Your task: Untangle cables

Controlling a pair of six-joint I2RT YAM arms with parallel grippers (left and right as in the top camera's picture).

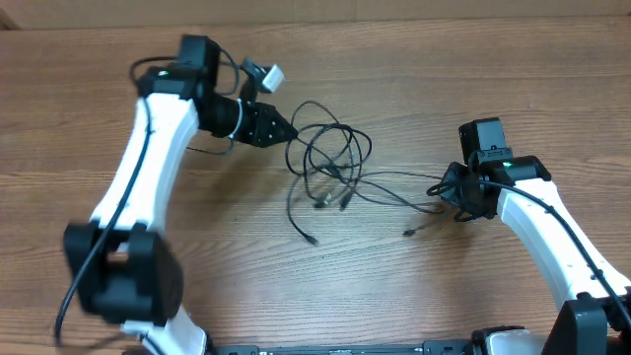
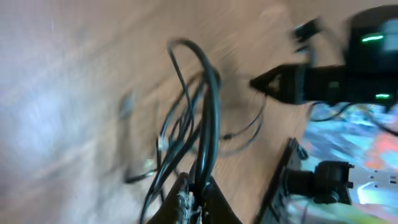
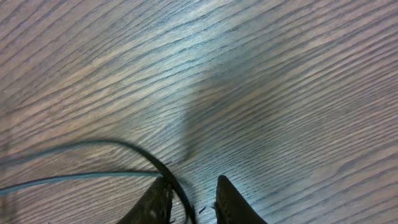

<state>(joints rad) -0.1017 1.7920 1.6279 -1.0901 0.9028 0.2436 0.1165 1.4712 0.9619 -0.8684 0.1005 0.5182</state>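
My left gripper (image 1: 292, 131) has its jaws pinched on the cables (image 1: 330, 156), thin glossy black cords bunched in loose loops, their small plug ends lying toward me. My right gripper (image 3: 193, 183) has its jaws slightly spread, with one cord curving between them, unpinched. Everything is over the counter (image 1: 394, 59), matte brown wood with fine streaked grain.

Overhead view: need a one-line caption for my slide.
Left gripper pinches the tangled black cables over the wooden table; right gripper sits at their right end.
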